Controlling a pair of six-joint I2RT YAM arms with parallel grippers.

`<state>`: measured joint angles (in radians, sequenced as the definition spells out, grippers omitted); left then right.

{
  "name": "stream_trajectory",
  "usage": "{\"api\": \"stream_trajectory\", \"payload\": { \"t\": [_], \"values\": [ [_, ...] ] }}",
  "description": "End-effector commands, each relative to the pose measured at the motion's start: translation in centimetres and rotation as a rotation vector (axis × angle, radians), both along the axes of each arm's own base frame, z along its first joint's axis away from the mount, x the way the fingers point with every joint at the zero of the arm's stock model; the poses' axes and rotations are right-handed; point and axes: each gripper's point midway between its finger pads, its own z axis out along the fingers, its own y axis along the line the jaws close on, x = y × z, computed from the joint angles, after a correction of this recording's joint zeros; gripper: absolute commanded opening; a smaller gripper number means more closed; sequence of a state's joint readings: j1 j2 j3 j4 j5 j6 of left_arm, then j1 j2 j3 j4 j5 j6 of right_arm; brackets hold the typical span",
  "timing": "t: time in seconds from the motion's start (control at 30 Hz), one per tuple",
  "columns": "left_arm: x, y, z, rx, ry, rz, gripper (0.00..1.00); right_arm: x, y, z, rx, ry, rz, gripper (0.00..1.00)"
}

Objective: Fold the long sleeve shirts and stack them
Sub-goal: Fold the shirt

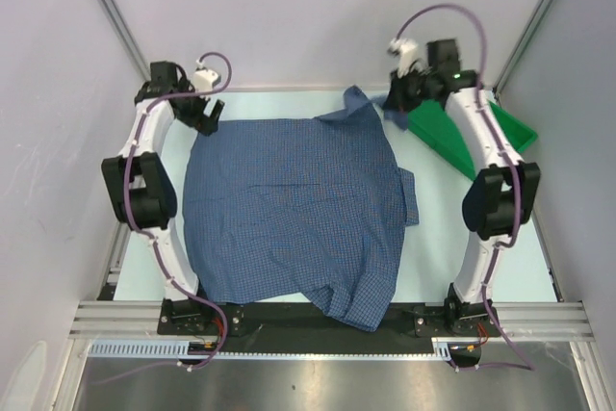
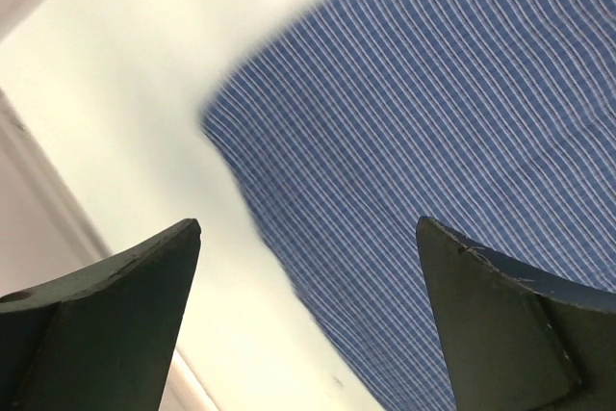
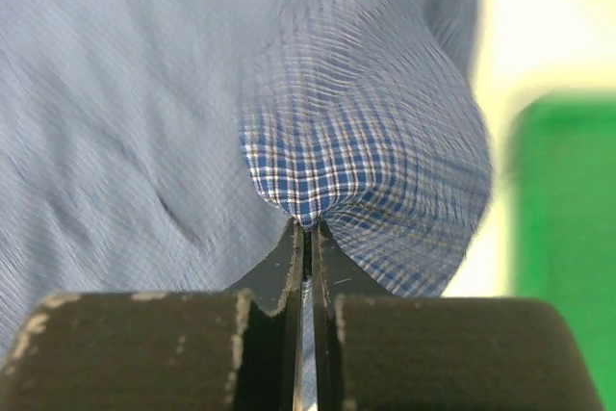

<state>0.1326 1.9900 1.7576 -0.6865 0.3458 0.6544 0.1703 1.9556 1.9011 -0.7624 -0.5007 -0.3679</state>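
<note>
Blue checked cloth is pinched tight in your right end effector (image 3: 308, 230): its jaws are clenched on a small fold at the far right corner of the long sleeve shirt (image 1: 289, 209). The shirt lies spread out across the middle of the surface (image 1: 438, 243). Your left end effector (image 2: 308, 226) is released, jaws wide, and hangs over the shirt's far left corner with the cloth's edge running between its fingers below.

The step in hand looks like taking both far corners for a first fold. Bring the left down so the corner sits well inside the jaws, then close on as shallow a bite as the right has. Lift only once both hold, and raise them level so the cloth does not skew.

Mind the edges. The green tray (image 1: 505, 127) sits just beside your right wrist, so swing inward, away from it. The left arm works near the left wall, with little room outward. The shirt's near hem droops over the dark rail (image 1: 308, 320) between the arm bases; a fold carried too far forward could drag it off. Your open room is above the shirt's middle.
</note>
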Motion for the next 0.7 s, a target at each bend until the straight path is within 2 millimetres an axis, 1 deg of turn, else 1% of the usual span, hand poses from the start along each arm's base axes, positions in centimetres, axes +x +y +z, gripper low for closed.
{"api": "stream_trajectory", "payload": {
  "t": [0.0, 0.03, 0.07, 0.1, 0.13, 0.17, 0.2, 0.23, 0.27, 0.33, 0.37, 0.43, 0.47, 0.57, 0.67],
  "values": [
    [4.7, 0.5, 1.0, 0.019, -0.087, -0.052, 0.99, 0.9, 0.8, 12.7, 0.293, -0.202, -0.026, 0.00],
    [5.4, 0.6, 1.0, 0.025, -0.096, -0.063, 0.99, 1.1, 1.1, 14.9, 0.335, -0.260, -0.016, 0.00],
    [6.4, 0.5, 1.8, 0.041, -0.128, -0.091, 0.99, 1.1, 1.4, 15.7, 0.381, -0.252, -0.029, 0.00],
    [7.0, 0.6, 0.0, 0.041, -0.107, -0.104, 0.99, 1.1, 1.7, 16.7, 0.410, -0.269, -0.028, 0.00],
    [7.6, 0.6, -0.1, 0.045, -0.117, -0.117, 0.98, 1.1, 2.1, 18.1, 0.447, -0.304, -0.007, 0.00],
    [8.4, 0.7, -0.1, 0.058, -0.135, -0.138, 0.97, 1.1, 2.3, 18.8, 0.472, -0.313, -0.003, 0.00],
    [8.7, 0.7, -1.3, 0.060, -0.124, -0.155, 0.95, 1.1, 2.5, 19.3, 0.512, -0.292, -0.016, 0.00],
    [8.9, 0.2, -1.6, 0.051, -0.130, -0.184, 0.93, 1.3, 2.7, 20.0, 0.536, -0.310, -0.012, 0.00],
    [9.2, 0.2, -1.9, 0.067, -0.143, -0.227, 0.90, 1.2, 2.8, 20.4, 0.558, -0.305, -0.011, 0.00],
    [9.5, -0.3, -2.8, 0.061, -0.156, -0.277, 0.87, 1.2, 3.3, 20.8, 0.602, -0.278, -0.011, 0.00],
    [9.9, -0.4, -2.9, 0.075, -0.178, -0.306, 0.83, 1.2, 3.6, 20.6, 0.611, -0.264, -0.009, 0.00],
    [10.2, -0.7, -3.4, 0.088, -0.191, -0.350, 0.82, 1.1, 3.9, 20.6, 0.622, -0.246, -0.008, 0.00],
    [10.2, -0.9, -3.6, 0.104, -0.206, -0.403, 0.81, 1.0, 4.1, 20.4, 0.621, -0.241, -0.004, 0.00],
    [9.9, -1.2, -4.4, 0.129, -0.221, -0.487, 0.80, 0.8, 4.3, 20.0, 0.613, -0.228, -0.003, 0.00],
    [10.1, -1.2, -4.8, 0.151, -0.234, -0.524, 0.79, 0.3, 4.4, 20.4, 0.621, -0.222, 0.005, 0.00]
  ]
}}
